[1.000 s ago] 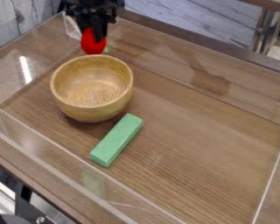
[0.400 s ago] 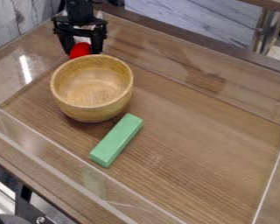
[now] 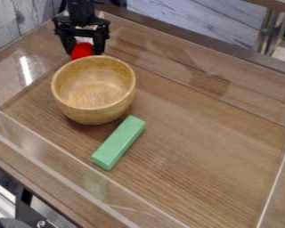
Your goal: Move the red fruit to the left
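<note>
View: camera, the only one, looking down across the table from its near edge.
Landmark: wooden bowl, upright and empty, on the wooden table.
Gripper: gripper sits just behind the bowl's far rim, pointing down, its two dark fingers spread apart.
Gripper state: open; the jaws stand wide on either side of the fruit and do not seem to pinch it.
Red fruit: red fruit lies between the fingers, just beyond the bowl's far rim, low at the tabletop; whether it rests fully on the wood is hidden by the rim.
Why placed so: the spread jaws low over the table still have the fruit between them here, at the left far corner of the work area, which fits the task's goal.
Green block: green block lies flat in front of the bowl, to its right, apart from it and untouched.
Progress: not done yet; moving the fruit farther left, then lifting clear, would be what remains.
</note>
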